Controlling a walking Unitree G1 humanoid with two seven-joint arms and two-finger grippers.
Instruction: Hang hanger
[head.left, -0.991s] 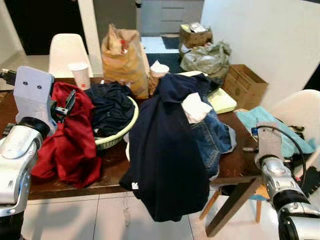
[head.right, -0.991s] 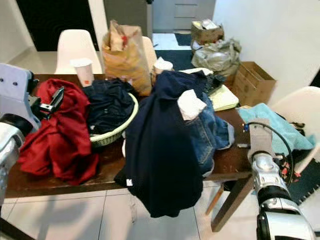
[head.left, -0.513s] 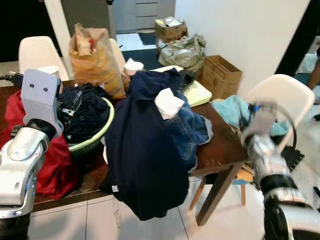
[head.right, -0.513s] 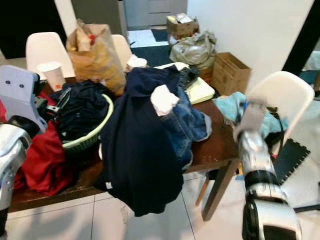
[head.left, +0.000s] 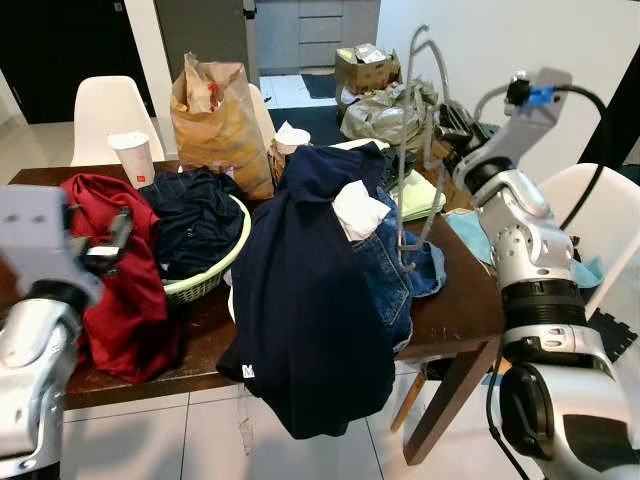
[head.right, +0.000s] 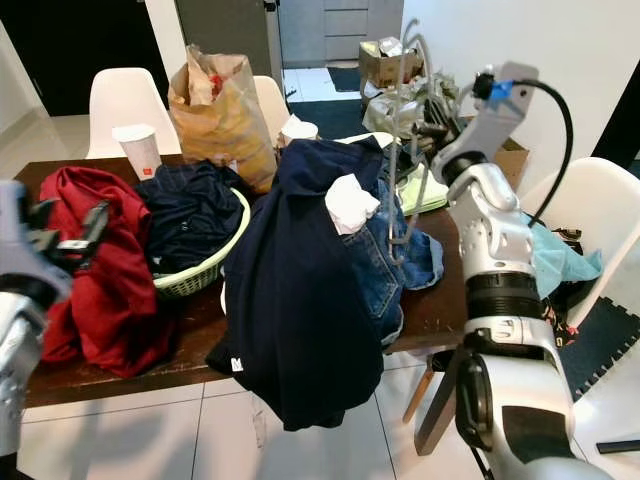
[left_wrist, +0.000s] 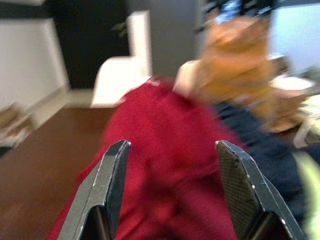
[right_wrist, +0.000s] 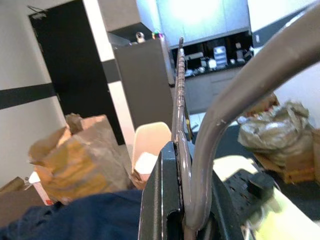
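A grey hanger is held on its side over the right side of the table, above the jeans. My right gripper is raised there and shut on the hanger near its top. My left gripper is open, held low at the left over a red garment with nothing between its fingers. A large navy garment drapes over the table's front edge.
The dark wooden table also bears a pale green basket of dark clothes, a brown paper bag and a paper cup. White chairs stand behind and at the right. Bags and a box lie by the far wall.
My right arm has risen from low beside the table to above it, now showing the hanger in its grip. My left arm has dropped lower. The camera has also swung.
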